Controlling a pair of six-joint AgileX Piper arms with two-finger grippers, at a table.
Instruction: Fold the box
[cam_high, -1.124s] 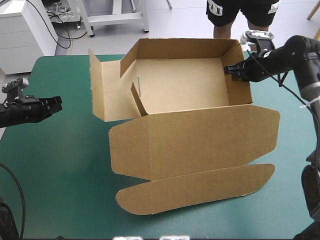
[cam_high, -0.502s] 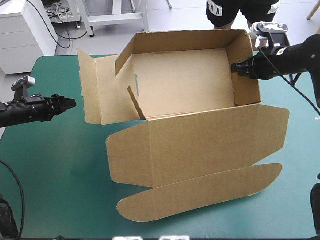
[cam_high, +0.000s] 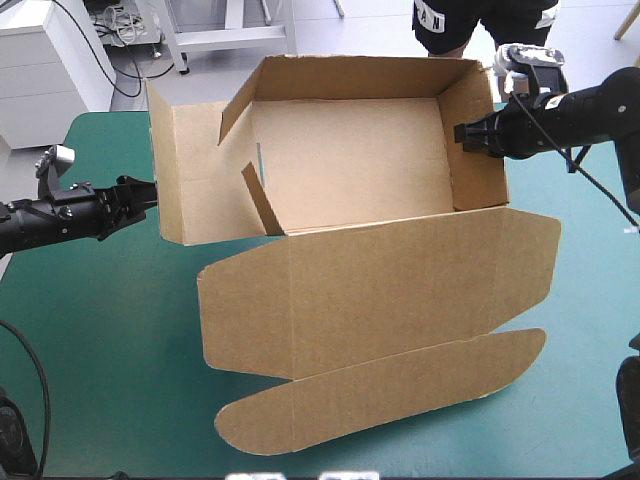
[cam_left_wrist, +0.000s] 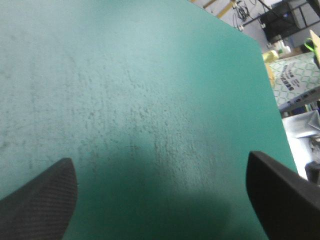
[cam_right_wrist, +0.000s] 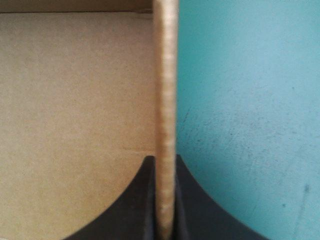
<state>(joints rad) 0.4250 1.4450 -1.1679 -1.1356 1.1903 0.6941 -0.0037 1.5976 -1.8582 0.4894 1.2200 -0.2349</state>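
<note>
Box (cam_high: 350, 150): brown corrugated board, matte, an open tray with walls raised. Left panel (cam_high: 190, 170) splays outward; small tuck flap leans inside. Lid (cam_high: 380, 290) lies flat toward tabletop's near edge, with rounded corners and a curved tongue flap (cam_high: 380, 385) at its end. Tray is held up near far edge, centre to right, above teal-green cover (cam_high: 100, 330).

Right gripper (cam_high: 462, 133): 2 black fingers clenched on right wall (cam_right_wrist: 166, 100), board edge sandwiched between them.

Left gripper (cam_high: 150, 192): fingers (cam_left_wrist: 40, 200) spread wide, grasping nothing, bare cover between them. Tips at left panel's outer face; contact unclear.
</note>
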